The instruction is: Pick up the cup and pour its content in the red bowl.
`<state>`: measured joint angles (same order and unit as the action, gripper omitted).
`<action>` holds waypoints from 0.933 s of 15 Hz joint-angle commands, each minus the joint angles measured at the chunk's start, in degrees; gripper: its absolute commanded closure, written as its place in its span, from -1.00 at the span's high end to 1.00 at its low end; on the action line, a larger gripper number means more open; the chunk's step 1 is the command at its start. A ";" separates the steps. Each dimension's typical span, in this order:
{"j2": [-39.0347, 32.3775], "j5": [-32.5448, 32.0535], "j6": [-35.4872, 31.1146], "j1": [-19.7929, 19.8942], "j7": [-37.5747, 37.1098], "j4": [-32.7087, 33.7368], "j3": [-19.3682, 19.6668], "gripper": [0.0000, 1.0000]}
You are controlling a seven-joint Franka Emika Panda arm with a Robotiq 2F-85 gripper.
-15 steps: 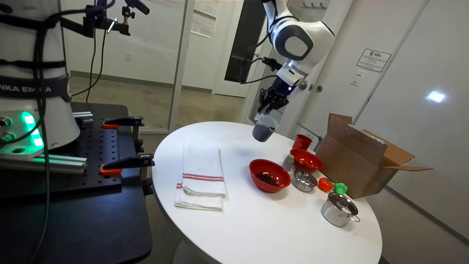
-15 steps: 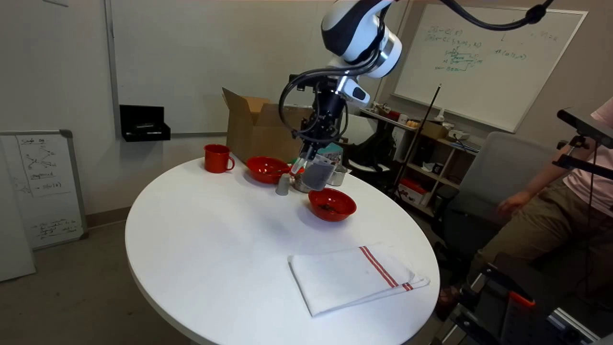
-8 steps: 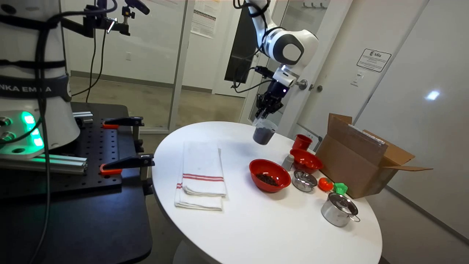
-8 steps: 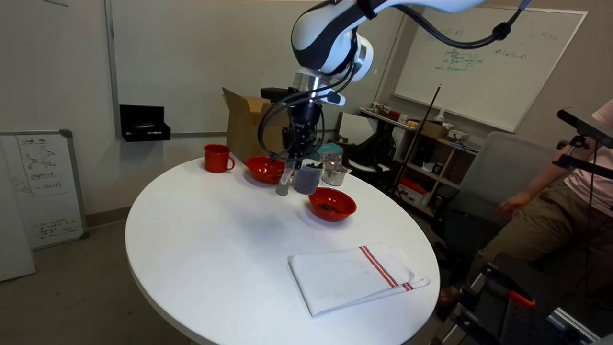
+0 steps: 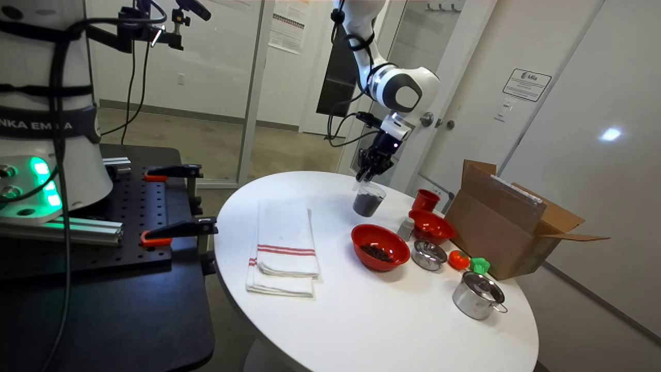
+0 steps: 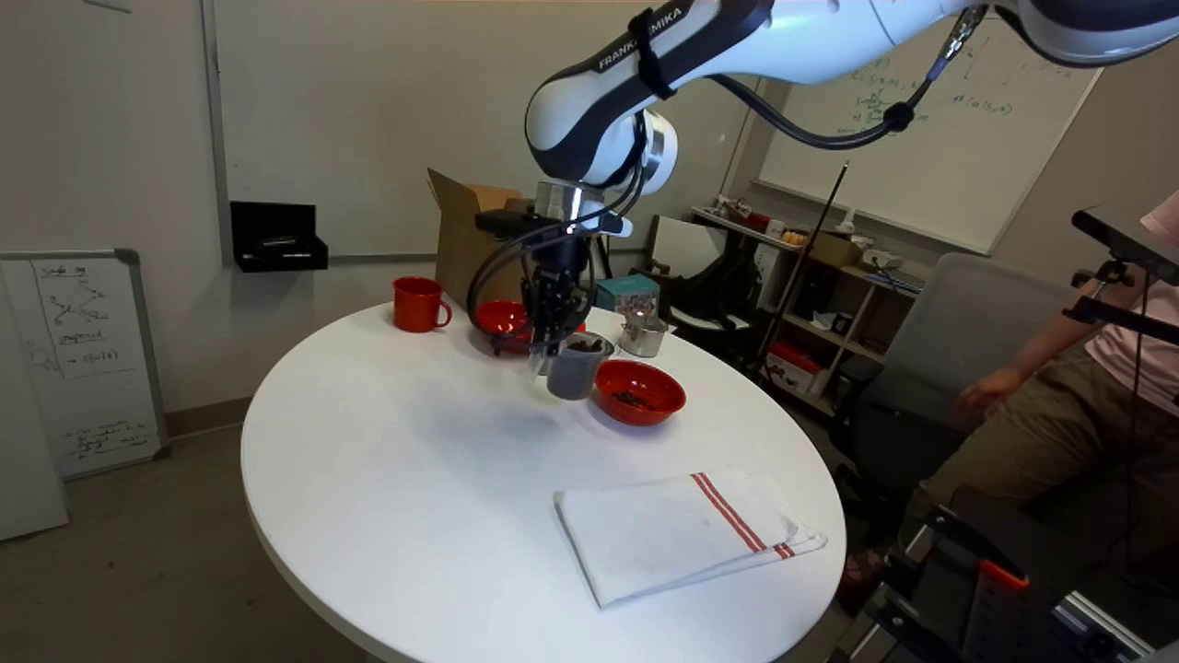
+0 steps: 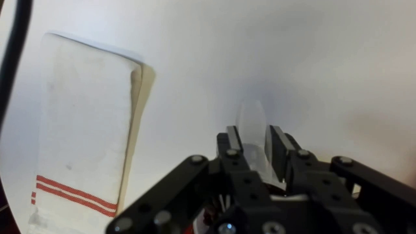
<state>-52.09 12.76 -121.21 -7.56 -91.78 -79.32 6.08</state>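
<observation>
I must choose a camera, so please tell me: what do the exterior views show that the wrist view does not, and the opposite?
Only the exterior views: the cardboard box, the white arm and the whole red bowl, of which the wrist view shows a bit at most.

Only the wrist view: a close look between the fingers, closed on the clear handle of the cup.

Both: the striped towel, the white table and the gripper.

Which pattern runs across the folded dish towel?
Paired red stripes on the white dish towel, clearest in the wrist view.
</observation>
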 commanded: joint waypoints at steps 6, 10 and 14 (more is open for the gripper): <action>-8.63 -1.05 3.32 1.28 -2.52 10.50 -0.69 -0.87; -10.79 -1.06 3.87 1.63 -3.01 12.74 -0.65 -0.87; -12.38 -1.08 4.80 2.03 -3.10 14.56 -0.75 -0.43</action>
<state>-62.16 12.76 -118.57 -6.38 -93.29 -68.87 6.08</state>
